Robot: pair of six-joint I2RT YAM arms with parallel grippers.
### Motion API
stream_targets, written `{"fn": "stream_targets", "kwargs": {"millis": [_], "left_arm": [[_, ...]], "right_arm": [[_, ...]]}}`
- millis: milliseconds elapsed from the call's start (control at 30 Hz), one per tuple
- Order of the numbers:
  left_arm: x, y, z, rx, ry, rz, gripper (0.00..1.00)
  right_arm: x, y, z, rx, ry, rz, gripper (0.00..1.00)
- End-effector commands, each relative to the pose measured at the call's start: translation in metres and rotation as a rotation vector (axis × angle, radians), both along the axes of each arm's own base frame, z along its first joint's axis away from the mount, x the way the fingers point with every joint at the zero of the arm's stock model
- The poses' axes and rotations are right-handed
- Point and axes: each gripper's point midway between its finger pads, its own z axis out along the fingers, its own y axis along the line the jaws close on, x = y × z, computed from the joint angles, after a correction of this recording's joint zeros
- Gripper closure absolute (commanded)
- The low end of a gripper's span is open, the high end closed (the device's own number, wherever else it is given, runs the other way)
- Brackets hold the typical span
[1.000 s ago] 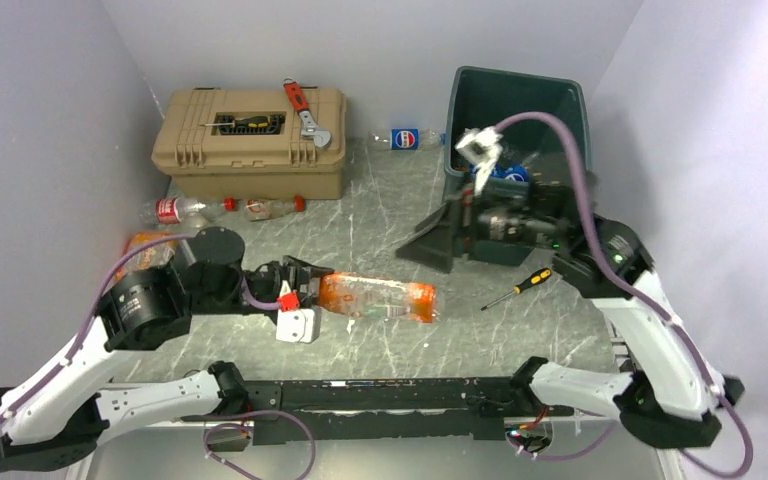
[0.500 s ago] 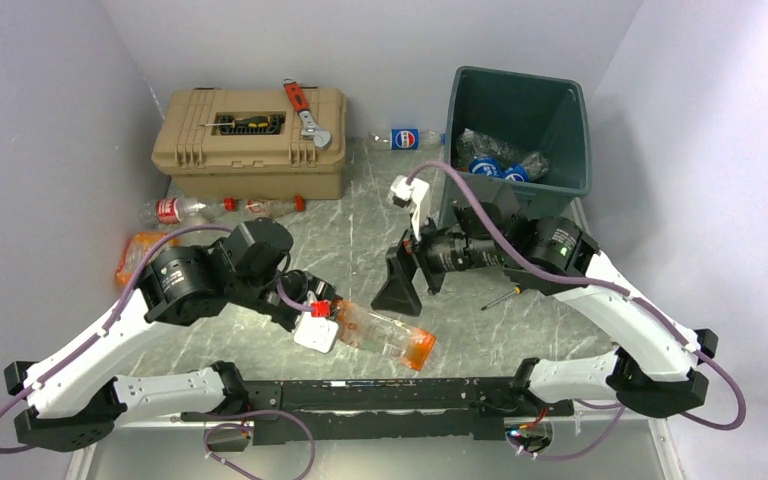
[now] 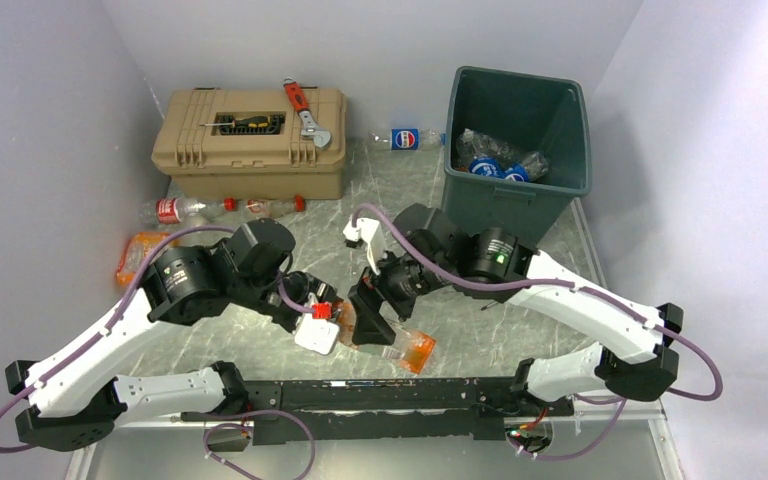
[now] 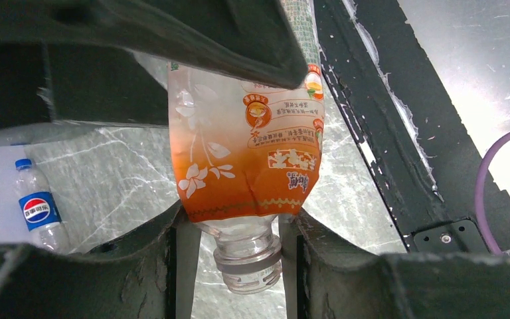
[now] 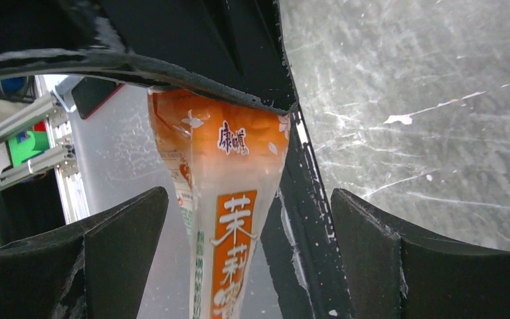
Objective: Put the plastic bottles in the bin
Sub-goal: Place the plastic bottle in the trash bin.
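Away from the bin (image 3: pixel 516 200), which holds several bottles (image 3: pixel 490 165), the right tool (image 3: pixel 375 305) has swung over to the orange-labelled bottle (image 4: pixel 246 153), its jaws wide apart on either side of it. The left tool (image 4: pixel 236 229) stays clamped at that bottle's neck, near the surface's (image 3: pixel 390 190) front edge.
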Motion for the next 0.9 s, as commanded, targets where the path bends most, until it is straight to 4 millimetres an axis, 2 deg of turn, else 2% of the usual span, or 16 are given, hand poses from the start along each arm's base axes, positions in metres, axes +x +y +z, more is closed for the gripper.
{"fn": "stream_targets", "kwargs": {"millis": [0, 67, 167, 333, 467, 533, 567, 667, 733, 767, 867], "left_arm": [[-0.002, -0.005, 0.005, -0.041, -0.022, -0.032, 1.00], [-0.001, -0.004, 0.004, -0.043, -0.029, -0.029, 1.00], [0.000, -0.004, 0.004, -0.042, -0.037, -0.023, 1.00], [0.002, -0.003, 0.003, -0.046, -0.047, -0.012, 1.00], [0.005, -0.002, 0.008, -0.079, -0.067, 0.014, 0.67], [0.007, -0.002, 0.014, -0.118, -0.086, 0.032, 0.05], [0.009, -0.004, 0.020, -0.149, -0.100, 0.043, 0.01], [0.014, -0.007, 0.040, -0.243, -0.145, 0.078, 0.01], [0.021, -0.007, 0.051, -0.320, -0.160, 0.144, 0.00], [0.025, -0.005, 0.063, -0.383, -0.175, 0.183, 0.01], [0.028, -0.003, 0.085, -0.572, -0.126, 0.296, 0.00]], "right_arm": [[-0.006, 0.016, -0.001, 0.053, 0.014, 0.030, 0.03], [-0.008, 0.018, -0.005, 0.053, 0.028, 0.035, 0.06], [-0.010, 0.021, -0.013, 0.048, 0.052, 0.039, 0.17], [-0.013, 0.021, -0.021, 0.046, 0.078, 0.039, 0.45], [-0.011, 0.016, -0.013, 0.078, 0.056, 0.011, 0.72], [-0.007, 0.012, -0.007, 0.096, 0.032, -0.022, 0.80], [-0.004, 0.010, -0.002, 0.108, 0.018, -0.045, 0.83], [0.013, -0.001, 0.020, 0.185, -0.053, -0.158, 0.91], [0.024, -0.013, 0.042, 0.281, -0.124, -0.244, 0.92], [0.032, -0.021, 0.061, 0.349, -0.171, -0.298, 0.91], [0.048, -0.048, 0.099, 0.553, -0.279, -0.446, 0.90]]}}
